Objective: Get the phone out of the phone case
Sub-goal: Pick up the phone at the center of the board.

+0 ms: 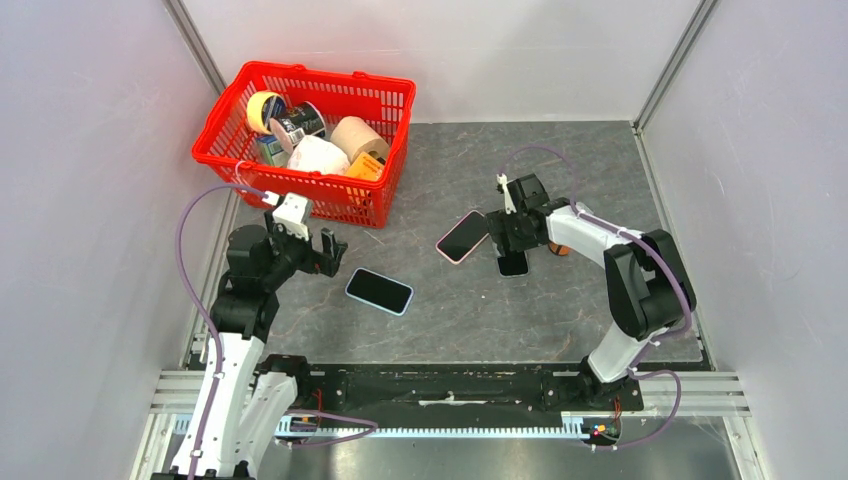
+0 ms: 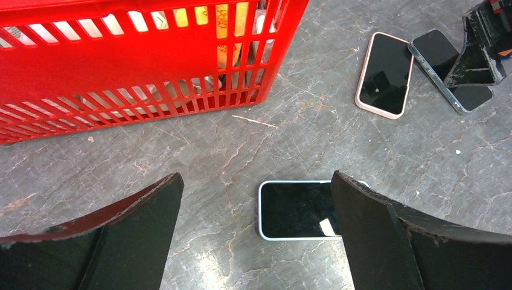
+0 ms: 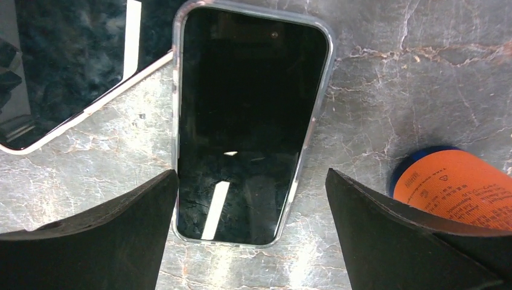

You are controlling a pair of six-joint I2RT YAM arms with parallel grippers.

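Both tools gape wide, holding nothing. The right tool (image 3: 250, 175) hangs over the clear-cased phone (image 3: 247, 109), flat on the worktop (image 1: 560, 180) well right of the red basket (image 1: 310, 200); the left tool (image 2: 256, 178) sits just before that basket.
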